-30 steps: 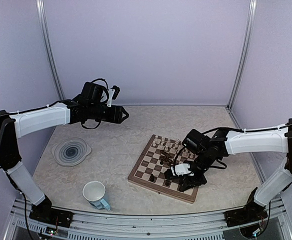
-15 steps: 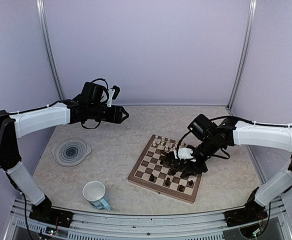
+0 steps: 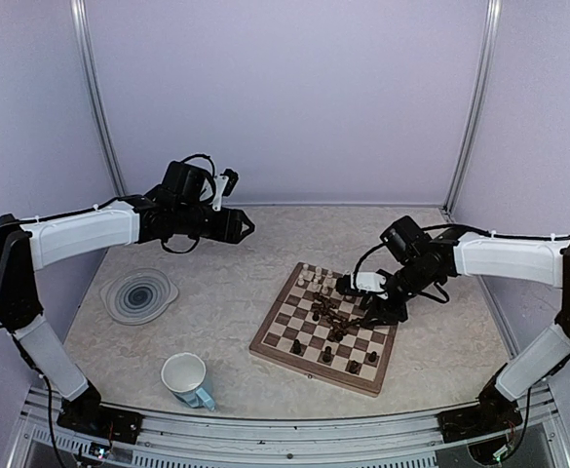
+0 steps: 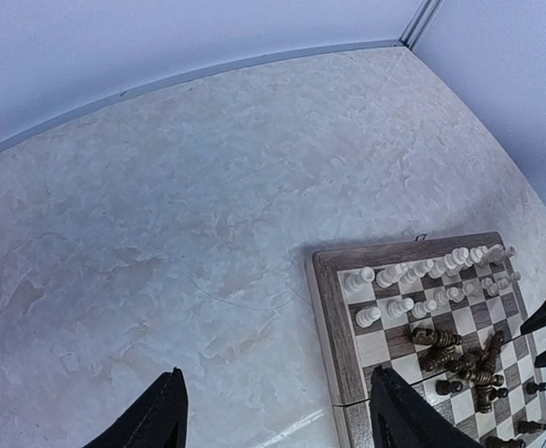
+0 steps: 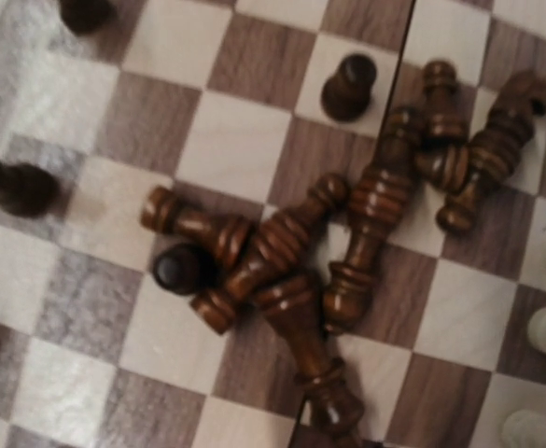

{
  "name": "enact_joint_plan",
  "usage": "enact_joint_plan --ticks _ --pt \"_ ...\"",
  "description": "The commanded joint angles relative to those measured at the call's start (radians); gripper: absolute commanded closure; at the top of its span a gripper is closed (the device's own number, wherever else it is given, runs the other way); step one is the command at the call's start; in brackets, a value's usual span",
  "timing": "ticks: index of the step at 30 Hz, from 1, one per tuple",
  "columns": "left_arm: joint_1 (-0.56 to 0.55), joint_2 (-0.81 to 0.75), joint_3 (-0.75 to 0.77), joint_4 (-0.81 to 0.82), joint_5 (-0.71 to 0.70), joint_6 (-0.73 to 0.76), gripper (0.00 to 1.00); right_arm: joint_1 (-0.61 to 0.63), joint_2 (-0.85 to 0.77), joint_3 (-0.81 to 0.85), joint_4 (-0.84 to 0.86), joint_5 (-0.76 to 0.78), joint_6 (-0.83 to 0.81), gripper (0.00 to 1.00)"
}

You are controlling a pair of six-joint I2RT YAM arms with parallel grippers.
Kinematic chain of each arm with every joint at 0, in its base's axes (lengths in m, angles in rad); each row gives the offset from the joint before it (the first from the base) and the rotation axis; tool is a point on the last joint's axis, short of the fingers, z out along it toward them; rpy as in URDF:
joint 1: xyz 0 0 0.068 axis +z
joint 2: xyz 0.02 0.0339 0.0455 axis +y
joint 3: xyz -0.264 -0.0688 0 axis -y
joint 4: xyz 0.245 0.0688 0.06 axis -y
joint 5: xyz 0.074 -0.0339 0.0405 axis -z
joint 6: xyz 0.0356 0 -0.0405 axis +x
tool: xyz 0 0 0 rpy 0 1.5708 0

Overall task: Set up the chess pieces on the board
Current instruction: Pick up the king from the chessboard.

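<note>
1. So the table (image 3: 226, 283) is a pale, marbled, stone-look top.
2. The checkered wooden board (image 3: 289, 322) sits flat on it, right of centre, turned at an angle to the front edge.
3. A round grey swirl plate (image 3: 139, 294) lies over on the left, well apart from the board.
4. A white mug (image 3: 185, 378) with a blue handle sits near the front edge, between those two and touching neither.
</note>
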Motion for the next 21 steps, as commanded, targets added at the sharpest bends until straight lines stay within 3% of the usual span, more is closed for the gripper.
enact_joint_plan --ticks 1,10,21 --pt "-0.012 0.014 0.037 -0.023 0.003 0.019 0.33 -0.005 0.053 -0.017 0.053 0.035 -0.019 0.54" --pt "-0.025 0.02 0.041 -0.032 -0.003 0.027 0.33 -0.005 0.136 -0.035 0.127 0.084 -0.011 0.51" --pt "-0.032 0.028 0.046 -0.035 0.001 0.027 0.33 -0.003 0.091 -0.078 0.089 0.028 -0.051 0.8"
